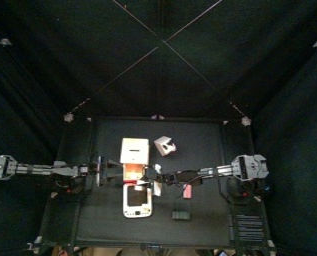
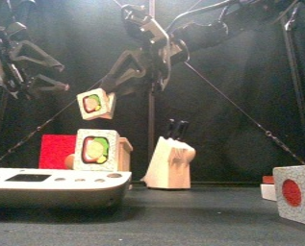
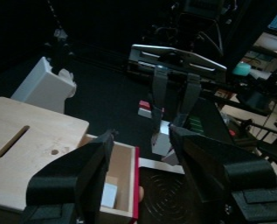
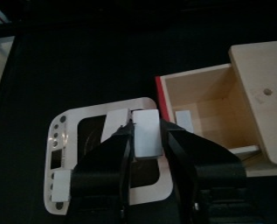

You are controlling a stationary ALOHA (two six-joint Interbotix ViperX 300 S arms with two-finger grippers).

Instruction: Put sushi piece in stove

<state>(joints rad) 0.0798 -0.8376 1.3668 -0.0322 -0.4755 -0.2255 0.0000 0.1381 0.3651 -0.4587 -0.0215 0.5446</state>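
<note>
Place: a robotics lab test pen is showing here, staged as a toy kitchen.
Enclosure: black curtains (image 1: pixel 67 60) are closing in the frame's edges around a small black table (image 1: pixel 201 205) at centre.
Props: a toy knife block (image 2: pixel 169 161) is standing mid-frame; a white stove is sitting left.

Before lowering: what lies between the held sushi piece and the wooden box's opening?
Right wrist view: only a red panel separates the sushi piece from the wooden box opening.
</note>
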